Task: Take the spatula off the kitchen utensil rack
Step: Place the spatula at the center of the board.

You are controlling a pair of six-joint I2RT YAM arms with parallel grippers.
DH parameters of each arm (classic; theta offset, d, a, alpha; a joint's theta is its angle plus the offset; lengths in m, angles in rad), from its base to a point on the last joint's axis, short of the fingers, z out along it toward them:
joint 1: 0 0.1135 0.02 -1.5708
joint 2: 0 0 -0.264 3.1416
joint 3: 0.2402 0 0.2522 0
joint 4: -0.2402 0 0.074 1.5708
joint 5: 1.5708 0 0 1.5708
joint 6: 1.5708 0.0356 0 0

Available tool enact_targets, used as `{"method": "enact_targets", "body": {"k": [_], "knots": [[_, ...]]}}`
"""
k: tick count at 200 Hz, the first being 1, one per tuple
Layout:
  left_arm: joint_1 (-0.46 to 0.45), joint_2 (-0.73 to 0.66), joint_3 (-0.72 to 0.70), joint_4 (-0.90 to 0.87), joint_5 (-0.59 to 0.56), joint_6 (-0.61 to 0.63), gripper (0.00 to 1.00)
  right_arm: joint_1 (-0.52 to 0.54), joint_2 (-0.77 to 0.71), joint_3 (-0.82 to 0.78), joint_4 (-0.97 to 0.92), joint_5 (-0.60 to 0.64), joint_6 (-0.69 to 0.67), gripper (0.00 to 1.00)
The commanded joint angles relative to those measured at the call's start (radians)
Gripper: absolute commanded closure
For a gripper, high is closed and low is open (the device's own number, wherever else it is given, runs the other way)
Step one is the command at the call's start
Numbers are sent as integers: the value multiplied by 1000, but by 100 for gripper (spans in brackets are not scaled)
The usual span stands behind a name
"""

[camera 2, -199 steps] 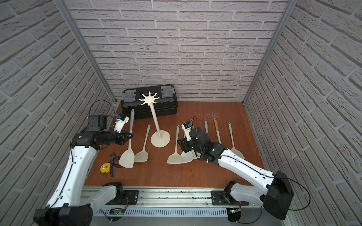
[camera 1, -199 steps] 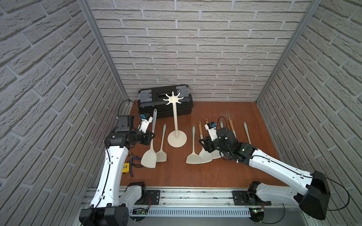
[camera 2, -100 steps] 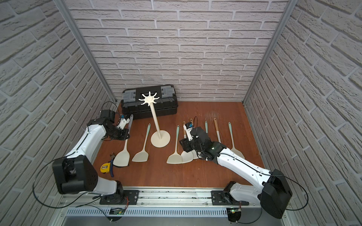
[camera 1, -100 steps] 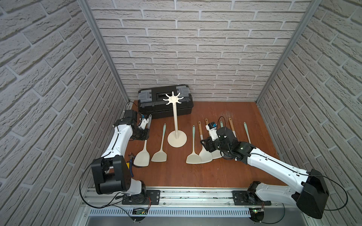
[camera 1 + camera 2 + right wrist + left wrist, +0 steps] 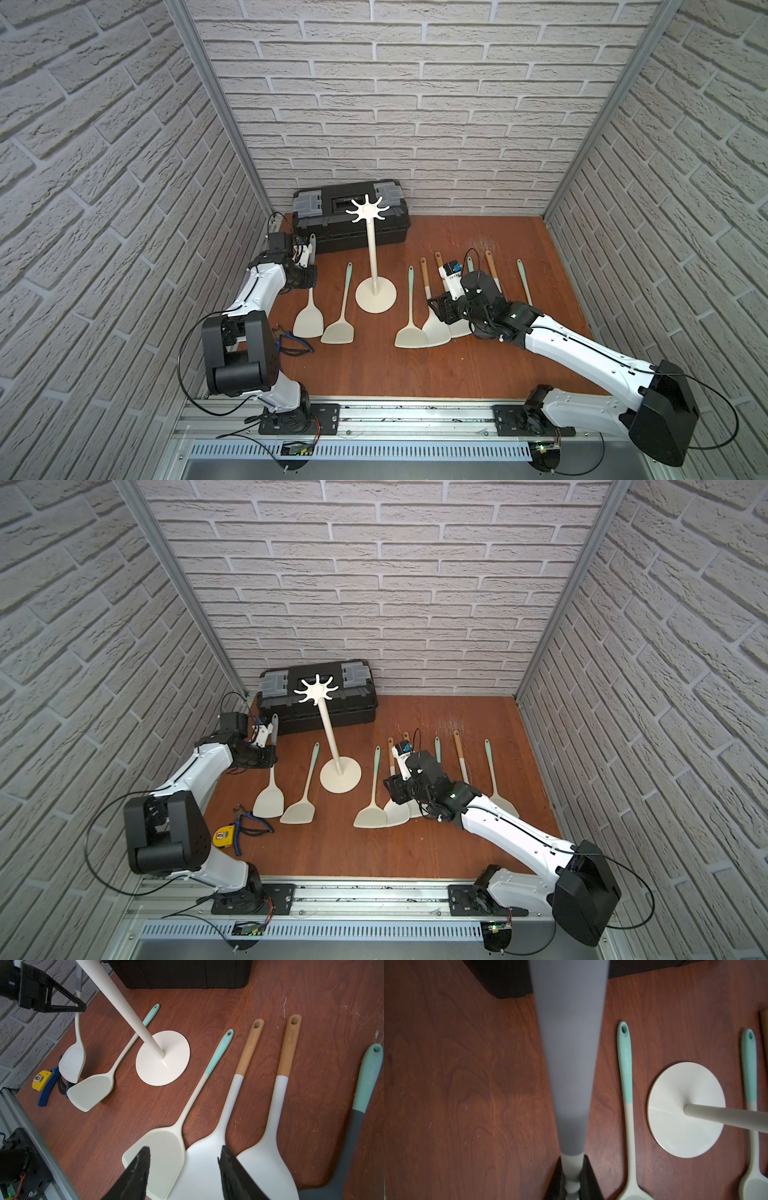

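The spatula has a cream blade, a slim cream neck and a grey handle. It slants upward left of the rack, apart from it, blade low by the bench. The left pincer is clamped on its neck. The right pincer hangs half open, holding nothing, over other spatulas.
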Motion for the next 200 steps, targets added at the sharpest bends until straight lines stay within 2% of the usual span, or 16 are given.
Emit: {"method": "enact_targets", "body": {"k": [1,48,164,174,187,200], "knots": [[6,13,-24,62,-19,26,100,-8,-34,-17,18,5,-11,45],[3,80,-37,51,-24,74,100,-16,-30,-20,16,2,-13,45],[2,257,-2,104,-36,-6,100,-31,-33,-25,4,9,-17,45],[2,257,0,106,-38,-9,96,-33,-36,-23,-2,12,-19,44],[2,253,4,105,-39,-11,83,-36,-38,-18,-7,18,-18,44],[2,244,9,100,-35,-12,76,-36,-38,-12,-17,27,-19,43]]}}
